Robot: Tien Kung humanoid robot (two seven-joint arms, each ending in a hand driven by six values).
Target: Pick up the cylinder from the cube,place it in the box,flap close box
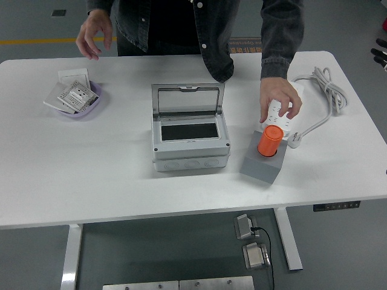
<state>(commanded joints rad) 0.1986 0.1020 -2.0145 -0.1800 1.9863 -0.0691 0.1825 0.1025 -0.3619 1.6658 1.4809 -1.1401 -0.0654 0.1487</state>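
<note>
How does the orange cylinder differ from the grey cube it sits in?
The cylinder is bright orange and round; the cube is dull grey and flat-sided. The cylinder stands upright and rises out of the cube, while the cube rests on the table. A person's hand hovers just above the cylinder, not the cube. Both stand right of the open box.

An orange cylinder (pixel 269 141) is standing upright in the round hole of a grey cube (pixel 262 168), right of the frame's centre. The cube is sitting on the white bench (pixel 91 169), just right of a grey box (pixel 190 155). The box is lying at mid-frame with its clear hinged flap (pixel 187 99) standing open at the back, showing a dark interior.
</note>
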